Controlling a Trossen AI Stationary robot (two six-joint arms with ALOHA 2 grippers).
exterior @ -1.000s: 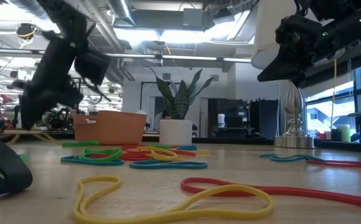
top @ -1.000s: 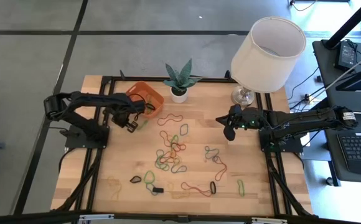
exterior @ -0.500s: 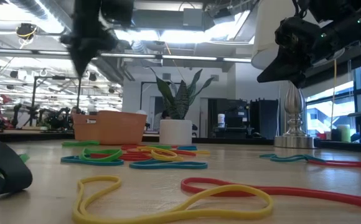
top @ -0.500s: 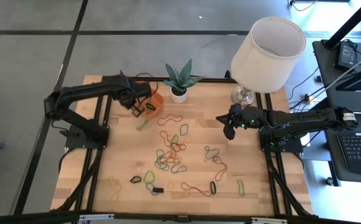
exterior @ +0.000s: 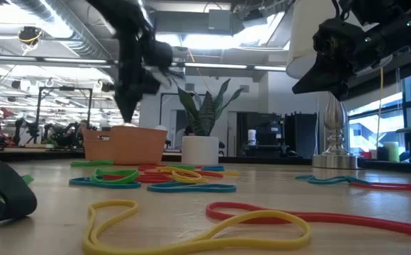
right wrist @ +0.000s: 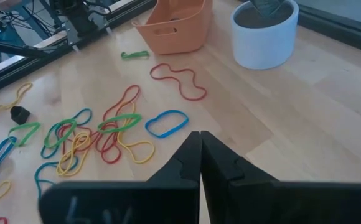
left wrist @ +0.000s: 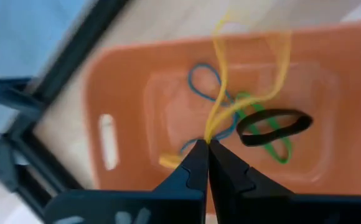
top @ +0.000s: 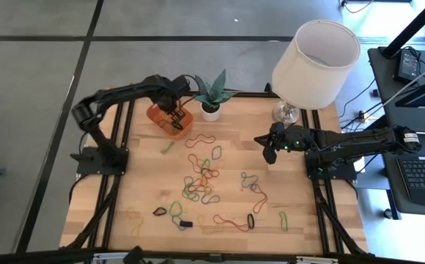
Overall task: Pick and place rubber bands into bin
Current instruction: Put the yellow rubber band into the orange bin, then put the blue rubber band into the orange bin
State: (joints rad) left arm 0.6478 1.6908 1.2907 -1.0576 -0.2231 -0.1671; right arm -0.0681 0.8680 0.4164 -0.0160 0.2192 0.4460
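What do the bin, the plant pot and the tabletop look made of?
Bin: likely moulded plastic, smooth orange, rounded corners, slot handle.
Plant pot: white and smooth; ceramic or plastic, can't tell.
Tabletop: pale wood with visible plank seams and grain, probably sealed butcher block.

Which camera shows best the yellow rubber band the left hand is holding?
The left wrist view: the yellow band hangs from the shut left hand over the bin. In the high, low and right wrist views I cannot make it out.

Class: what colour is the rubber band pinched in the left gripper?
Yellow rubber band, seen best in the left wrist view.
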